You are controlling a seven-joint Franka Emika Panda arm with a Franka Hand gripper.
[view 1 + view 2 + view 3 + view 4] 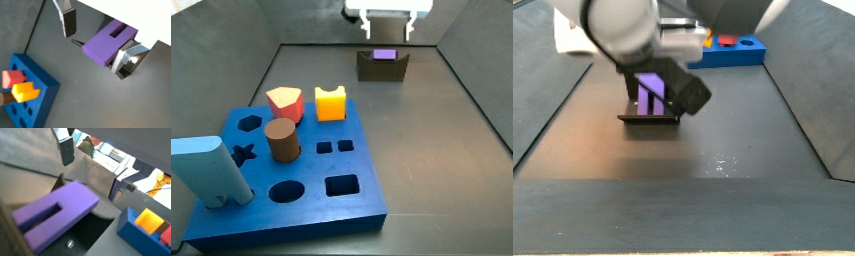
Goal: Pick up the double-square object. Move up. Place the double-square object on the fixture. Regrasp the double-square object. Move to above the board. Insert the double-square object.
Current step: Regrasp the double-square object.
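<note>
The purple double-square object [384, 55] rests in the dark fixture [381, 70] at the far end of the floor, prongs down; it also shows in a side view [651, 88] over the fixture [649, 118]. My gripper [385, 30] hangs just above it, open, its fingers [69, 22] spread wide to either side of the double-square object [105, 44] with nothing held. In a wrist view the block [53, 213] lies below the gripper [92, 181]. The blue board [305, 190] lies nearer the front.
On the board stand a red piece [286, 100], an orange-yellow block [331, 103], a brown cylinder [282, 140] and a tall light-blue block [211, 170]. Grey walls enclose the floor. The board's corner [37, 92] shows close beside the gripper.
</note>
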